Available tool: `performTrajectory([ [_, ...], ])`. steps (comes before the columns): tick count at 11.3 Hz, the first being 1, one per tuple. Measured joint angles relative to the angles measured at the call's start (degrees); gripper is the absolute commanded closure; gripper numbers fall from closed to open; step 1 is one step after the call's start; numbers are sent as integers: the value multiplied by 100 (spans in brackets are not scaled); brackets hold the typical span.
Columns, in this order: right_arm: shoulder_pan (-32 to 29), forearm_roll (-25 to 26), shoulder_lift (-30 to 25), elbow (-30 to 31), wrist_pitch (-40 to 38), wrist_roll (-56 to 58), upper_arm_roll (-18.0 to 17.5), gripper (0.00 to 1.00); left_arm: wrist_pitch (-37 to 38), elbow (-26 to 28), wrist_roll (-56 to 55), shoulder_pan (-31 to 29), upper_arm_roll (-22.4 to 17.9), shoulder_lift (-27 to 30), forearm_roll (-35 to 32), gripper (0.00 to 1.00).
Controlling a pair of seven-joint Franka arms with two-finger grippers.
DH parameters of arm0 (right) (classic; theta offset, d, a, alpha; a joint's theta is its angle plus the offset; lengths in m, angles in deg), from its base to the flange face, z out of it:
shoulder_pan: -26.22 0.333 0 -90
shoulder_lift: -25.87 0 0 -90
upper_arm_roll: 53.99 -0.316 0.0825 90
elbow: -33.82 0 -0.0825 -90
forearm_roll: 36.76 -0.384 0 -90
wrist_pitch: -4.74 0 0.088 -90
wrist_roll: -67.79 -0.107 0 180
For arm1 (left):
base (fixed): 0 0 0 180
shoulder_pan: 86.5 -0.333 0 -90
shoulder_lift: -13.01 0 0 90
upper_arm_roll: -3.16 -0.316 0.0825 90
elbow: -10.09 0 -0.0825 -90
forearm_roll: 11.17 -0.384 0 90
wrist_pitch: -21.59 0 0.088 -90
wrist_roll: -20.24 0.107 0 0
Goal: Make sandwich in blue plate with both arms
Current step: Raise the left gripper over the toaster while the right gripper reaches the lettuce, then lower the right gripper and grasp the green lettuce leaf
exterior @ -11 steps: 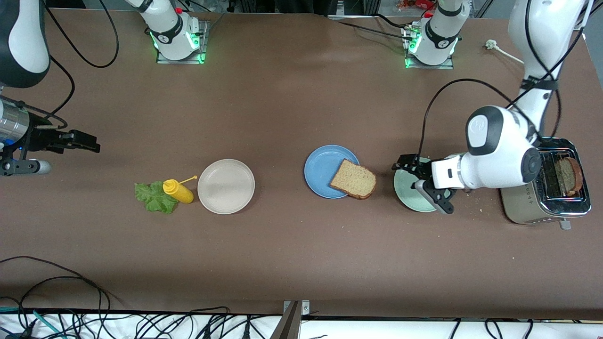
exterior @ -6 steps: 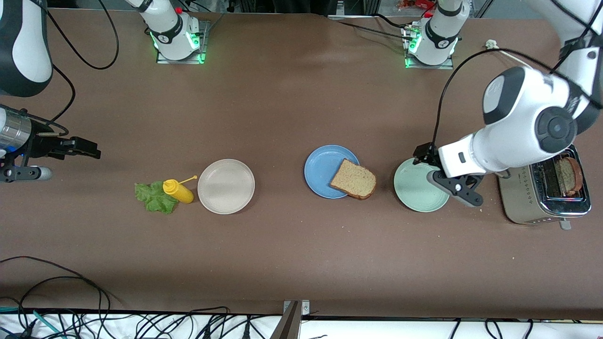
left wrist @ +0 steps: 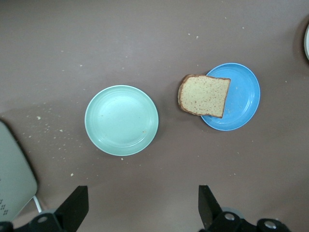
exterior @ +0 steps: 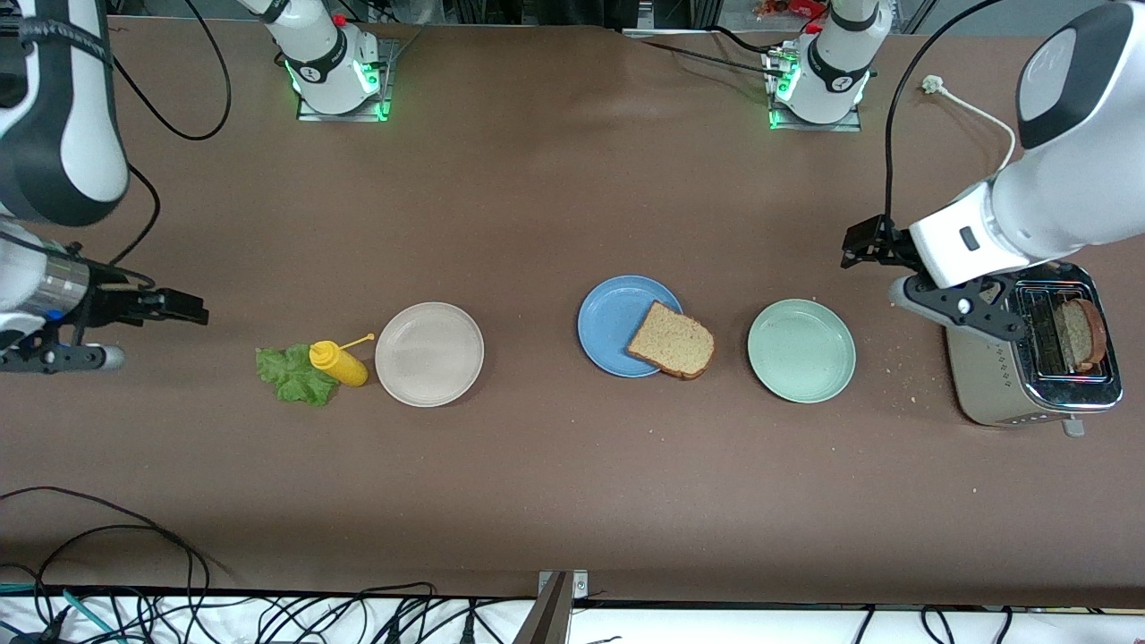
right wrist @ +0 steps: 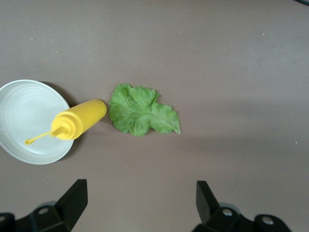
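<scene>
Hands wide and empty, both of them! The left hand (exterior: 872,243) hovered over bare table (exterior: 555,197) beside the toaster (exterior: 1038,358), well placed, I'd judge, to fetch the second bread slice (exterior: 1078,333) standing in its slot. The right hand (exterior: 183,306) hung near the lettuce leaf (right wrist: 142,111), which lay just beside the yellow bottle (right wrist: 79,119). One bread slice (left wrist: 203,95) sat on the blue plate (left wrist: 244,104), overhanging its rim toward the green plate (left wrist: 121,120).

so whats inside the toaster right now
One brown bread slice stands in a slot of the toaster, its top edge poking out. Its lower part is hidden inside the slot, and the other slot looks empty from here.
</scene>
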Motion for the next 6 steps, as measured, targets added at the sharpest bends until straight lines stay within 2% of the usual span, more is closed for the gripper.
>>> performTrajectory([
  [3,-9,-4,452,35,498,288,0,0,-99,78,-74,314,-697,281,-2,0],
  [4,-36,-5,597,41,647,457,4,0,-159,258,-74,349,-812,464,-2,0],
  [6,-245,-176,946,53,1021,830,13,0,-613,950,-74,356,-848,975,-3,0],
])
